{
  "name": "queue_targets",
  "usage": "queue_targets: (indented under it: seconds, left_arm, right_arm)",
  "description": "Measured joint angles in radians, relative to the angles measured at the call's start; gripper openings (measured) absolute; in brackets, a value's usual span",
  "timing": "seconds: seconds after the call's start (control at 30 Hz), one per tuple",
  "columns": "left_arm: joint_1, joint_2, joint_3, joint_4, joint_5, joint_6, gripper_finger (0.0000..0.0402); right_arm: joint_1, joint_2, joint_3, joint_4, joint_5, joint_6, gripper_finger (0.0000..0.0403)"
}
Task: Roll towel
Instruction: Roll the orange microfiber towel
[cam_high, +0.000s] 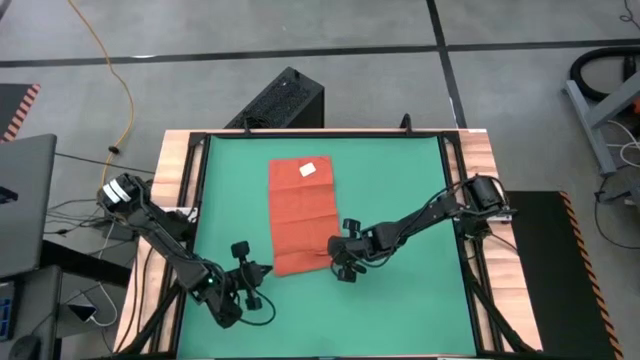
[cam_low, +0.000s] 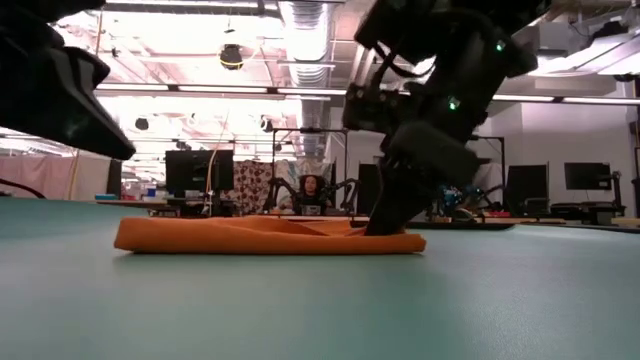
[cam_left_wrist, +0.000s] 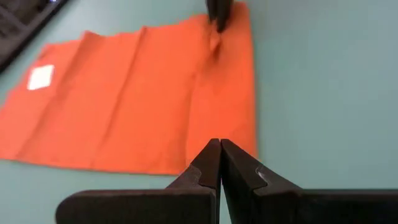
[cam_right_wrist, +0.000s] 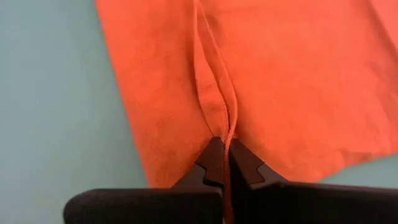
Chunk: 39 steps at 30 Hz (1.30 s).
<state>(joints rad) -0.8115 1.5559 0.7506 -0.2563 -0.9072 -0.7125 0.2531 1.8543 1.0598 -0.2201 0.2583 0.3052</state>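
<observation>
Towel (cam_high: 302, 213): orange-red, lies flat on the green mat (cam_high: 400, 190), centre of the high view, long axis running top to bottom of frame. White tag (cam_high: 308, 169) sits near its upper end.

Right hand (cam_high: 338, 262): at the towel's lower right corner, just right of centre in the high view, arm reaching in from the right edge of the table (cam_high: 484, 150). Fingers closed, pinching a raised fold of the towel. Right wrist view shows the two dark fingertips (cam_right_wrist: 214, 163) meeting on a ridge of cloth that runs up the frame from them. Low view shows the hand (cam_low: 385, 225) coming down onto the towel's (cam_low: 265, 235) right part, tip on the cloth, the towel otherwise a low flat strip on the mat.

Left hand (cam_high: 258, 272): lower left of the high view, over bare mat just left of the towel's lower edge, not touching it. Fingers closed, nothing between them. Left wrist view shows the shut fingertips (cam_left_wrist: 219, 163) at bottom centre, the towel (cam_left_wrist: 124, 99) spread beyond them with the tag (cam_left_wrist: 41, 77) at the left of frame, and the dark tip of the other hand (cam_left_wrist: 219, 14) on the cloth at top centre.

Black box (cam_high: 280, 100) on the floor above the table in the high view. Yellow cable (cam_high: 118, 90) on the floor, upper left. A person (cam_low: 312, 192) is seated far back in the low view, centre.
</observation>
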Motion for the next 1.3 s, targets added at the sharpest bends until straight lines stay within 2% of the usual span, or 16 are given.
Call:
queue_targets:
  seconds: [0.33, 0.5, 0.63, 0.8, 0.9, 1.07, 1.3]
  left_arm:
    - [0.063, 0.062, -0.036, 0.178, 0.04, 0.168, 0.0]
    - [0.081, 0.061, -0.133, 0.377, 0.086, 0.211, 0.0]
    - [0.11, 0.062, -0.201, 0.463, 0.108, 0.204, 0.0]
    - [0.151, 0.062, -0.232, 0.503, 0.191, 0.206, 0.0]
    - [0.164, 0.062, -0.232, 0.503, 0.219, 0.213, 0.0]
    - [0.166, 0.062, -0.232, 0.499, 0.222, 0.213, 0.0]
    - [0.166, 0.062, -0.232, 0.484, 0.218, 0.197, 0.0]
  right_arm:
    - [0.002, 0.013, 0.002, 0.001, 0.004, 0.008, 0.0017]
    - [0.002, 0.014, 0.001, 0.0, 0.005, 0.008, 0.0019]
    - [0.002, 0.015, 0.001, 0.003, 0.005, 0.008, 0.0031]
    - [0.002, 0.015, 0.001, 0.004, 0.014, 0.003, 0.0047]
    - [0.01, 0.017, 0.008, -0.009, 0.075, 0.001, 0.005]
    - [0.02, 0.018, 0.034, -0.016, 0.11, -0.038, 0.0051]
    - [0.039, 0.018, 0.061, -0.056, 0.107, -0.048, 0.0052]
